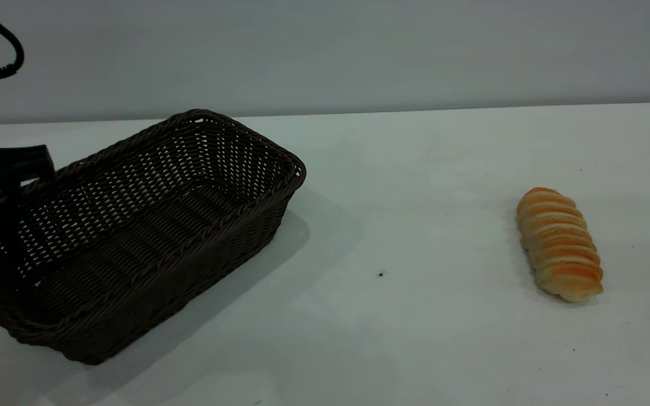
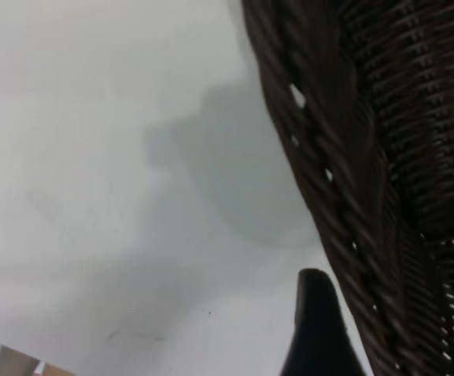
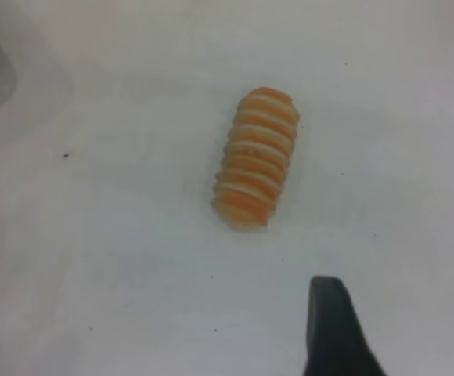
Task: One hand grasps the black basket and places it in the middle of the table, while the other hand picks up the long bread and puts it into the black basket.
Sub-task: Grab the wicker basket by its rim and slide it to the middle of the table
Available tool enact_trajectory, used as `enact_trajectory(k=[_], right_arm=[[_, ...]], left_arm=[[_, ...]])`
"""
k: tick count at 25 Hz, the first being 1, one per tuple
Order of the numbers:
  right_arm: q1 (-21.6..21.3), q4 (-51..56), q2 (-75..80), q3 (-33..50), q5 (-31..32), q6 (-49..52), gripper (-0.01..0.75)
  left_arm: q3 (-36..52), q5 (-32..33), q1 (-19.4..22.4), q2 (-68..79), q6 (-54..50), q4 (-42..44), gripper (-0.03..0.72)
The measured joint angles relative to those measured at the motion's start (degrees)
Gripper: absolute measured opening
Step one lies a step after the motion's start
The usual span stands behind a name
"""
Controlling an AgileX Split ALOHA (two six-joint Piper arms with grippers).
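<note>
One black basket (image 1: pixel 133 231), one long bread (image 1: pixel 560 243)

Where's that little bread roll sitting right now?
In the exterior view the long bread lies on the table at the right side, well apart from the black basket at the left.

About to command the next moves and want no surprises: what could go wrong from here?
1. The left gripper holds the black basket by one end of its rim, and that end looks raised; the basket may swing or slip as it moves.
2. The long bread lies loose on the table, with the right gripper above it and off to one side; a misaligned descent may roll it.
</note>
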Motion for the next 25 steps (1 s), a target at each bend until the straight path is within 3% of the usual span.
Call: enact_trajectory(k=[6, 17, 19, 23, 25], right_arm=[[0.0, 0.0, 0.0, 0.0, 0.0, 0.05, 0.408], [0.0, 0.17, 0.0, 0.0, 0.0, 0.05, 0.408], [0.0, 0.17, 0.0, 0.0, 0.0, 0.05, 0.408], [0.0, 0.17, 0.0, 0.0, 0.09, 0.05, 0.408], [0.0, 0.17, 0.0, 0.0, 0.09, 0.05, 0.408]], left_arm=[[-0.32, -0.71, 0.0, 3.38, -1.94, 0.49, 0.567], [-0.38, -9.49, 0.0, 10.85, -3.72, 0.49, 0.549], [-0.38, -11.24, 0.0, 11.83, -3.83, 0.31, 0.495], [-0.43, -13.31, 0.0, 12.07, -4.49, -1.12, 0.258], [-0.62, -14.74, 0.05, 11.96, -4.22, -1.5, 0.214]])
